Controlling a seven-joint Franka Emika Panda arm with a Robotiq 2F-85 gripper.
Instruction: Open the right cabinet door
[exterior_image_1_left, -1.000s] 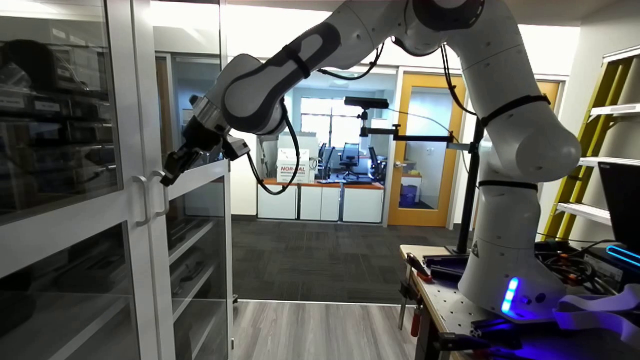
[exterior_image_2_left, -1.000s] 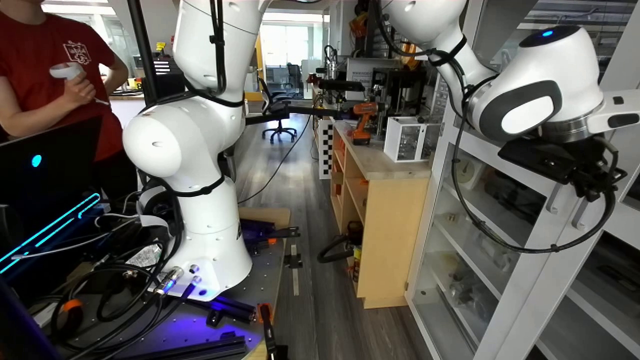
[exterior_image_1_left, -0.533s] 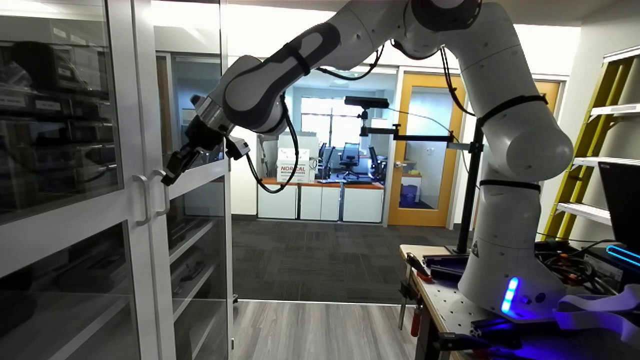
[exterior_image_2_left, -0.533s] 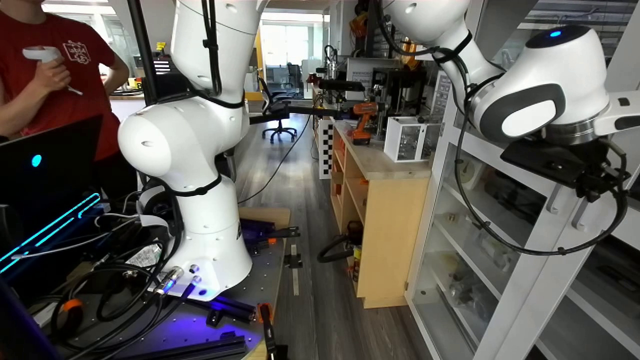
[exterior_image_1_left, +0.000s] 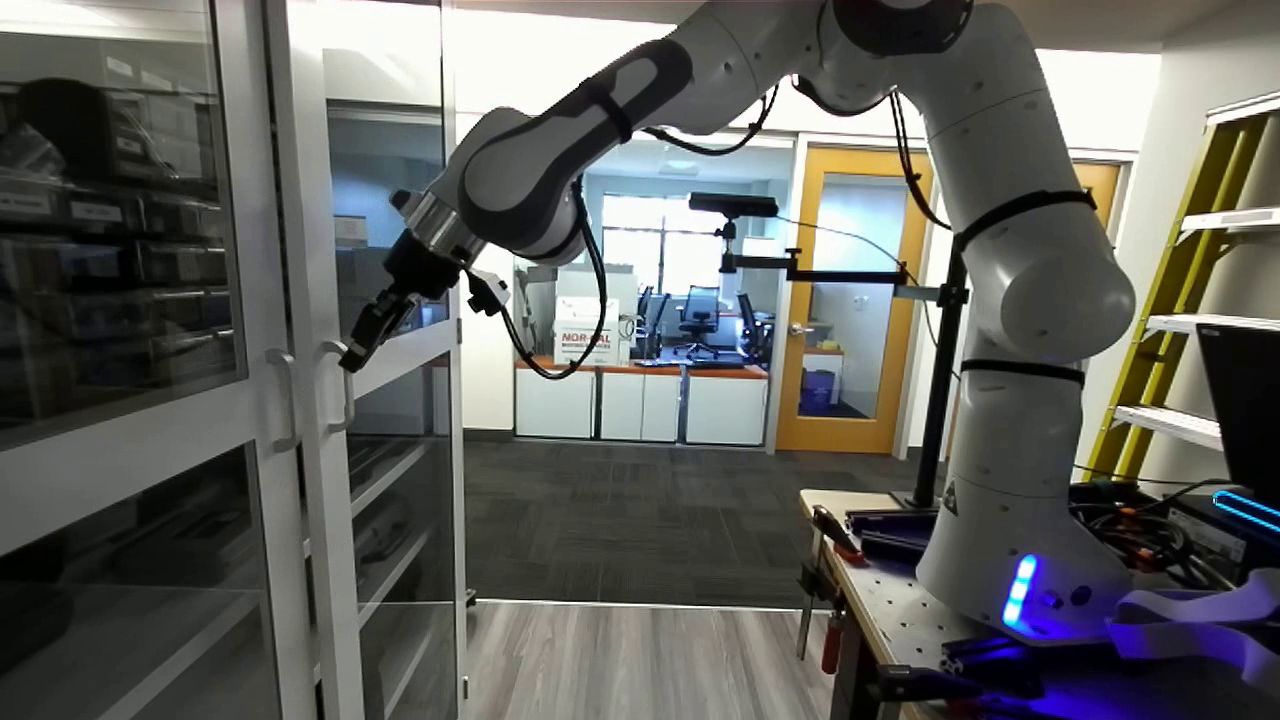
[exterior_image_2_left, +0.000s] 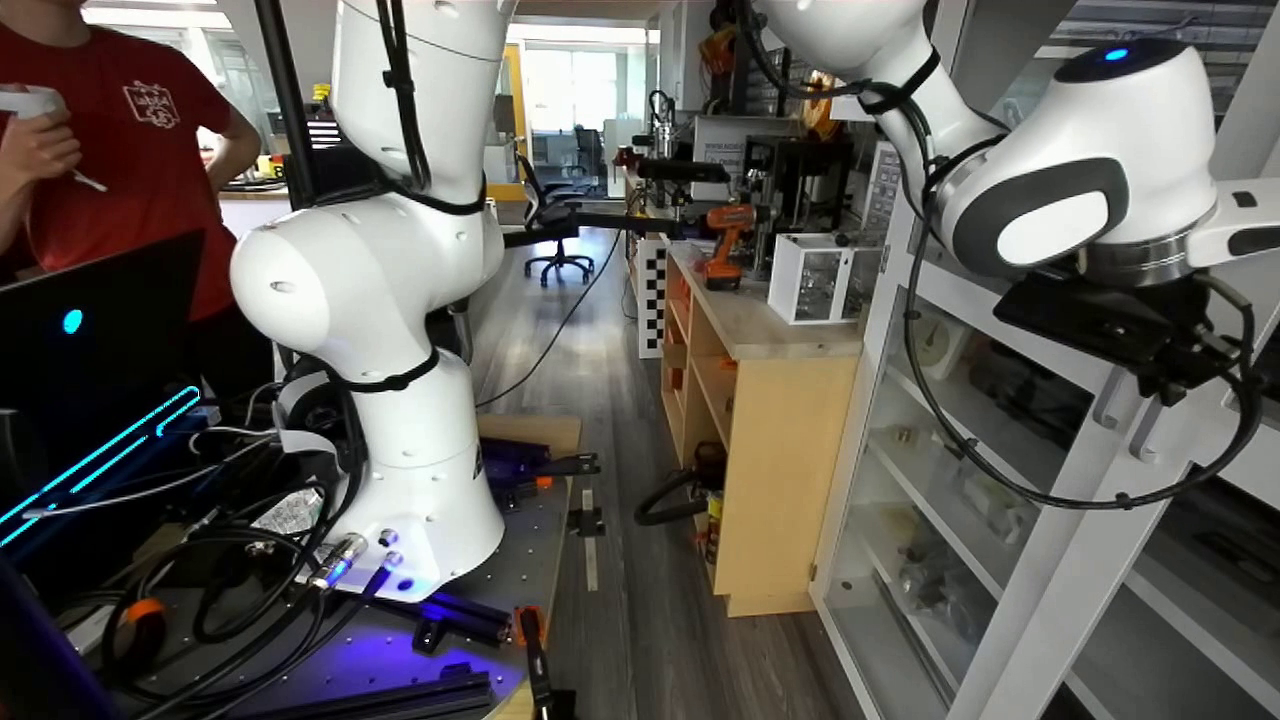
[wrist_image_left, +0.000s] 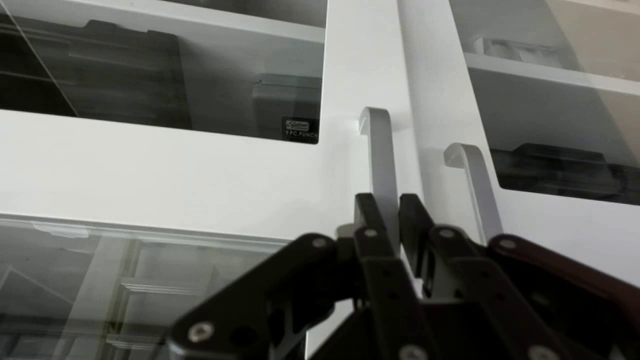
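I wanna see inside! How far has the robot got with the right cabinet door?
Done: the tall white-framed glass right door is ajar, its edge standing out in an exterior view. In hand: the black two-fingered gripper holds its curved grey handle. To do: probably swing it wider; it's barely open.

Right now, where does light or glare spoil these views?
Wrist view: reflections clutter the glass at the picture's lower left; in an exterior view, the upper wall is washed out, the claw nearly black; in both exterior views, blue light tints the workbench.
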